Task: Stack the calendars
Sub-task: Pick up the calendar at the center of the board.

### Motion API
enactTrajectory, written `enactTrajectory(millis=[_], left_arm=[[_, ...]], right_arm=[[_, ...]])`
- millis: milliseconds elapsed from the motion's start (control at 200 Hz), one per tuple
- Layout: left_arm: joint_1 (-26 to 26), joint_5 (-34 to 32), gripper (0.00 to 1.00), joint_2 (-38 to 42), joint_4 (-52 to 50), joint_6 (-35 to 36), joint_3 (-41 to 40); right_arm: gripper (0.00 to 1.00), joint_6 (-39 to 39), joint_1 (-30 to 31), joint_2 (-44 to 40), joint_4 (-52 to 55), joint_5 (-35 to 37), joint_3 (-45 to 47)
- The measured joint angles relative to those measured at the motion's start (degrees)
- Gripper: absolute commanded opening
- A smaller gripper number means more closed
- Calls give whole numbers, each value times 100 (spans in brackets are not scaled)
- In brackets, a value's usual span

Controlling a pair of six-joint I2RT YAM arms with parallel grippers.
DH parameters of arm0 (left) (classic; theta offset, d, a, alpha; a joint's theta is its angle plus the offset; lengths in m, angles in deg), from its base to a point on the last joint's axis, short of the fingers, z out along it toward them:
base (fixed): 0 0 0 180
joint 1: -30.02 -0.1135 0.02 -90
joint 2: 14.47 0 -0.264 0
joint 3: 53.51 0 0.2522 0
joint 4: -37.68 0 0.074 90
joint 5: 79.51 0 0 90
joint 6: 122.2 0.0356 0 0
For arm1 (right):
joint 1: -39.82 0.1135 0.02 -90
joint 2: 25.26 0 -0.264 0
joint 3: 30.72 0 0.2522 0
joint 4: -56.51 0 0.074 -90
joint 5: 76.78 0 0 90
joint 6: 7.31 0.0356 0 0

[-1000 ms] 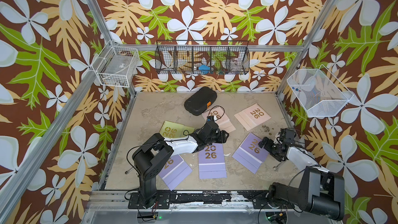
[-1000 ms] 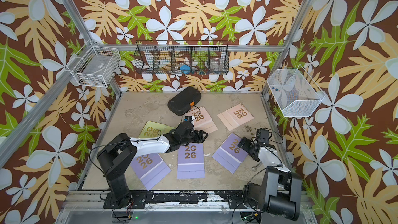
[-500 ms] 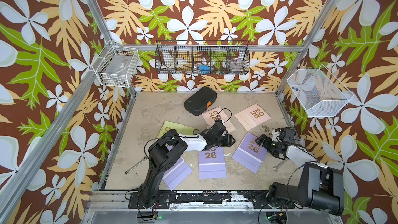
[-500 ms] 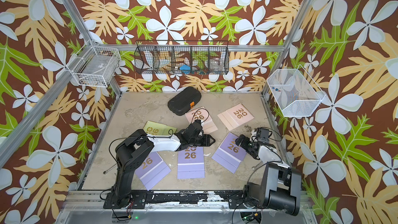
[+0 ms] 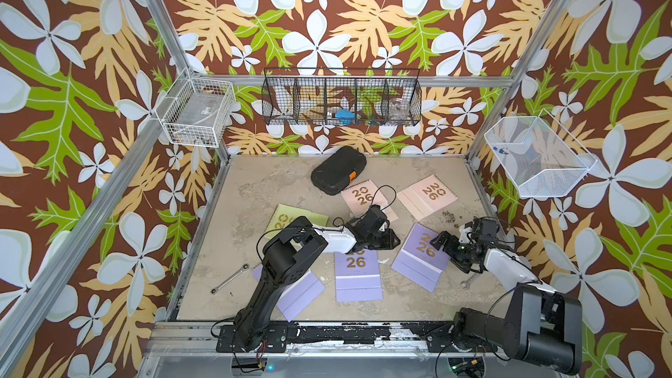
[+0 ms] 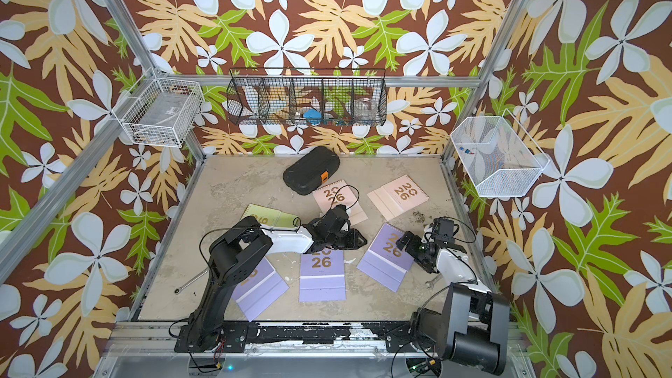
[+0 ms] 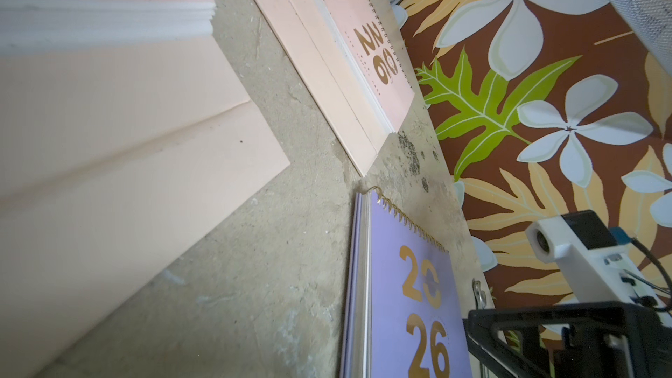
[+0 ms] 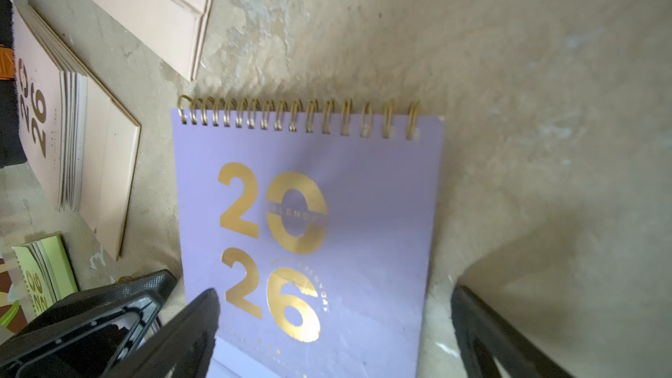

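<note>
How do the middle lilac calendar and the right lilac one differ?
Middle lilac calendar lies square to the front of the table; right lilac calendar is turned clockwise. The middle one's spiral is hidden under the left gripper; the right one's shows, with the right gripper over it, jaws open. Both: flat, lilac, gold 2026.
</note>
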Motion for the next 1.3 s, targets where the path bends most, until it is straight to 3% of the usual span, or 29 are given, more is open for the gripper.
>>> enactTrajectory(millis=[340, 961, 1156, 1296], left_arm=[[4, 157, 20, -212, -37, -63, 203], [68, 496, 17, -514, 216, -243, 437], [68, 529, 17, -535, 177, -254, 487], [68, 535, 17, -542, 111, -243, 529]], right_arm=[[100, 168, -7, -55, -243, -15, 225], [100, 168, -31, -90, -1008, -638, 474], [100, 531, -22, -439, -855, -1322, 651], [94, 758, -103, -699, -863, -1744, 708]])
